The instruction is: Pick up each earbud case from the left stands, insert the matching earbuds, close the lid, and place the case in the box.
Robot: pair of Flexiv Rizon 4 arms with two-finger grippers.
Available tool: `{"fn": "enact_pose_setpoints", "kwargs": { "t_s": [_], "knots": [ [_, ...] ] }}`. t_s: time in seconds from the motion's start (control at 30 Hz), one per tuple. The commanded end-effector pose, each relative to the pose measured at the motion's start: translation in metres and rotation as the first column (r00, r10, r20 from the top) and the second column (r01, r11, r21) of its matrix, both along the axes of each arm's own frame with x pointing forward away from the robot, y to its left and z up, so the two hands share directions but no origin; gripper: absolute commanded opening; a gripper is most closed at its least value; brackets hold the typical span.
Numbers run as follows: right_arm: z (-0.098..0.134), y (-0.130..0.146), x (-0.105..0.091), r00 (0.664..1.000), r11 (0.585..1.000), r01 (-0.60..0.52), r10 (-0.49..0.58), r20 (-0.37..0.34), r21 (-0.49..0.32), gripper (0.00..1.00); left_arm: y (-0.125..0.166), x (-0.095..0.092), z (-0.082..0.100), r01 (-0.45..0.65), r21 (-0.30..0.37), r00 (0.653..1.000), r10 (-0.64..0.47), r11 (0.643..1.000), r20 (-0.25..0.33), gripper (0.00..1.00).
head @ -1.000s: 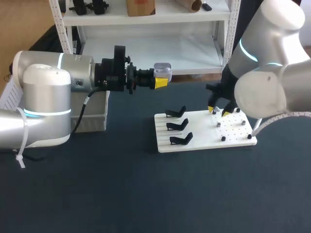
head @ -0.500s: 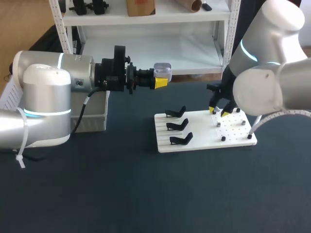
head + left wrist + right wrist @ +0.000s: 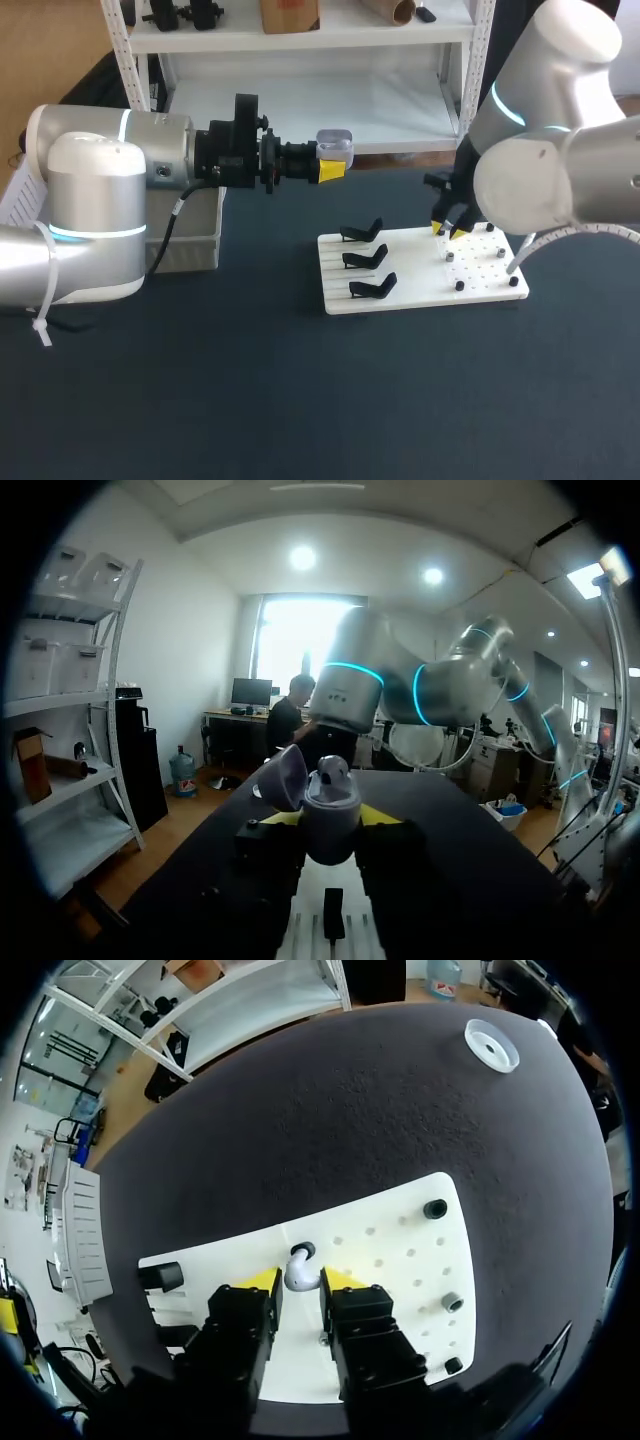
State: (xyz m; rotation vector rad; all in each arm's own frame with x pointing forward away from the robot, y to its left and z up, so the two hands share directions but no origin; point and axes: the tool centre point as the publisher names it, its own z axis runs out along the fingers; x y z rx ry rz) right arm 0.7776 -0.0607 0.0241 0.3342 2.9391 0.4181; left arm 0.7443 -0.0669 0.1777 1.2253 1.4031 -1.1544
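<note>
A grey box (image 3: 200, 245) sits near the table's (image 3: 250, 400) left edge, toward the far side, partly hidden behind the left arm. That arm reaches in level above the table, and the left gripper (image 3: 330, 170) hangs in the air over the far middle of the worktop, well above the surface. Its 2 yellow-tipped fingers are clamped on the lower half of a pale grey earbud case (image 3: 335, 148), 1 finger on each side. In the left wrist view the case stands upright between the tips, and its lid (image 3: 288, 777) is swung open and tilted to 1 side.

Right of the table's middle lies a white board (image 3: 420, 295). On its left half 3 black stands (image 3: 365, 258) sit in a row running from the far edge to the near edge, and all 3 are bare. The board's right half is dotted with small holes and carries several short black holders (image 3: 435, 1208), 1 near the far right corner and others along the right edge.

The right arm comes in from the right, and the right gripper (image 3: 447, 231) points down over the far edge of that right half. Its fingers are set narrow and are closing on a small white earbud (image 3: 299, 1276) between the yellow tips. The earbud sits just beside a black ring-shaped holder on the board.
</note>
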Motion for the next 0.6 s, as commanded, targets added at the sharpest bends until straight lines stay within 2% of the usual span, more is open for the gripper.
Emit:
{"fn": "enact_pose_setpoints", "kwargs": {
  "t_s": [0.03,0.1,0.17,0.4,0.6],
  "knots": [
    [-0.002,0.001,0.004,1.000,1.000,-0.003,0.003,-0.006,0.000,0.15,0.000,-0.001,0.000,-0.004,-0.001,1.000,0.004,1.000,0.002,0.00],
    [-0.003,0.001,0.005,1.000,1.000,-0.002,0.002,-0.007,-0.003,0.04,0.000,-0.001,0.000,-0.004,-0.001,1.000,0.004,1.000,0.002,0.00],
    [-0.005,0.000,0.006,1.000,1.000,-0.001,0.001,-0.009,-0.006,0.00,0.000,-0.001,0.000,-0.004,-0.001,1.000,0.004,1.000,0.002,0.00],
    [0.000,-0.002,0.003,1.000,1.000,0.003,-0.003,-0.013,-0.012,0.00,0.000,-0.001,0.000,-0.004,-0.001,1.000,0.004,1.000,0.002,0.00],
    [0.028,-0.001,-0.004,0.999,1.000,-0.004,0.003,-0.036,-0.027,0.00,0.000,-0.001,0.000,-0.004,-0.001,1.000,0.004,1.000,0.002,0.00]
  ]
}}
